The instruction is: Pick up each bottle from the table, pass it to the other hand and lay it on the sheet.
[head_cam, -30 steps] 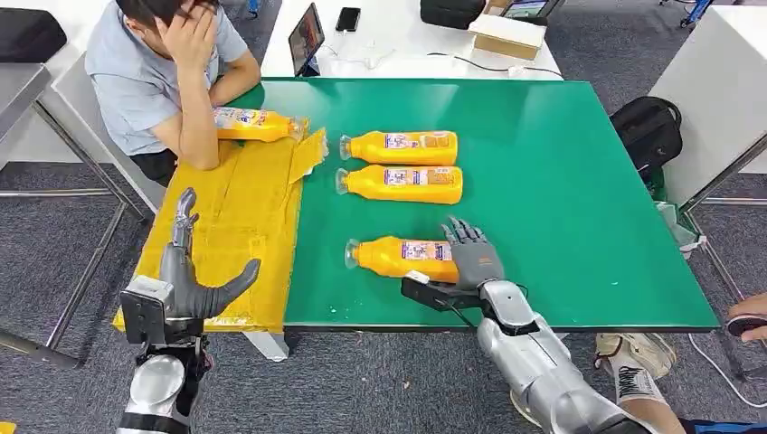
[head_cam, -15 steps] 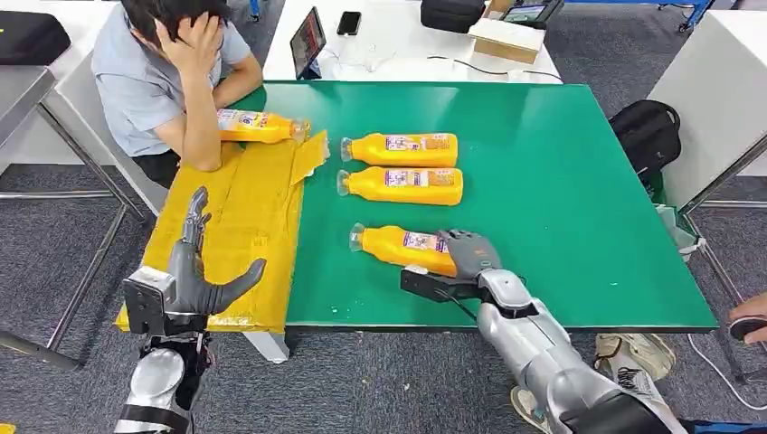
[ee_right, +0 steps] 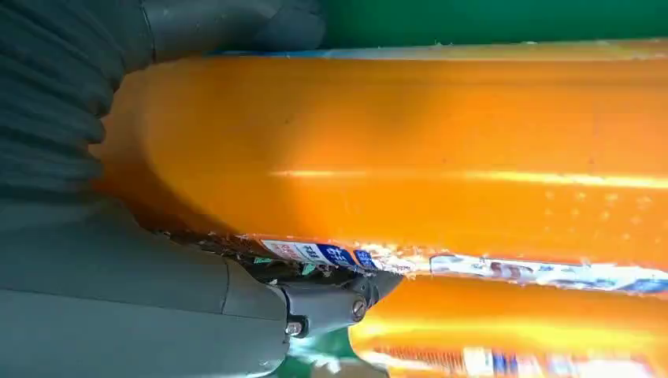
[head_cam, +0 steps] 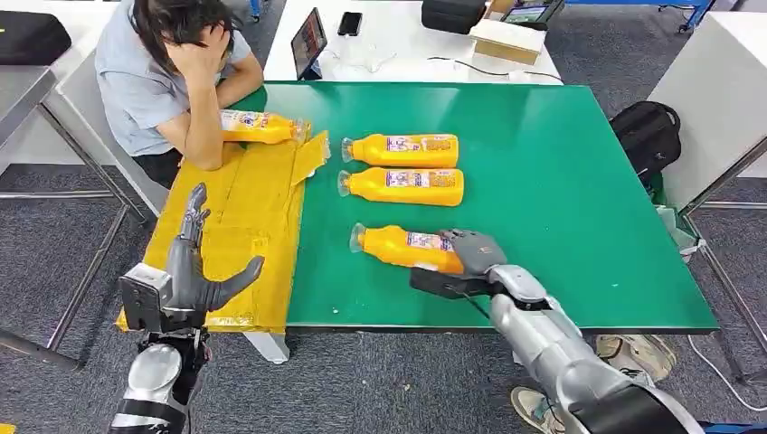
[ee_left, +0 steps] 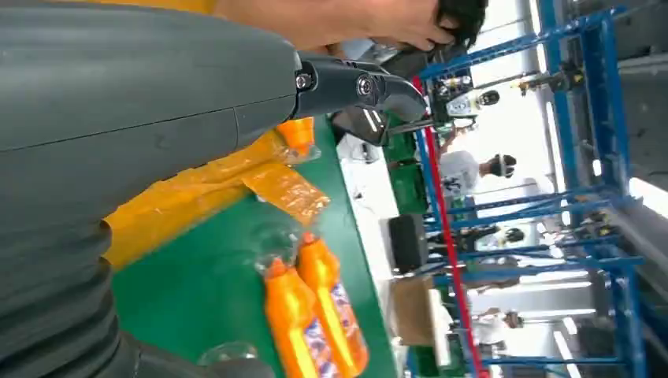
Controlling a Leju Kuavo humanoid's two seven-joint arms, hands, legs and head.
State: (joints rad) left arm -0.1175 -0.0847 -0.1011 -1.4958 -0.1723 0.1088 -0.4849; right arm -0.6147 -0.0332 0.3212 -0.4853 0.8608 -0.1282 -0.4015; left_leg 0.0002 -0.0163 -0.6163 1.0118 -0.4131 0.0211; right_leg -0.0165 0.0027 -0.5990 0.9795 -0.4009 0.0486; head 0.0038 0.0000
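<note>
Nearest me on the green table, an orange bottle lies on its side, cap to the left. My right hand wraps its fingers over the bottle's base end; in the right wrist view the bottle presses against the palm with the thumb under it. Two more orange bottles lie side by side farther back. Another bottle rests at the far end of the yellow sheet. My left hand hovers open above the sheet's near edge.
A person sits at the table's far left corner, one elbow planted on the sheet beside the bottle there. Behind stands a white table with a tablet and a box. A black backpack sits on the floor to the right.
My right hand moved forward over the near bottle's base and curled its fingers around it; the bottle turned slightly. The left hand has barely moved.
</note>
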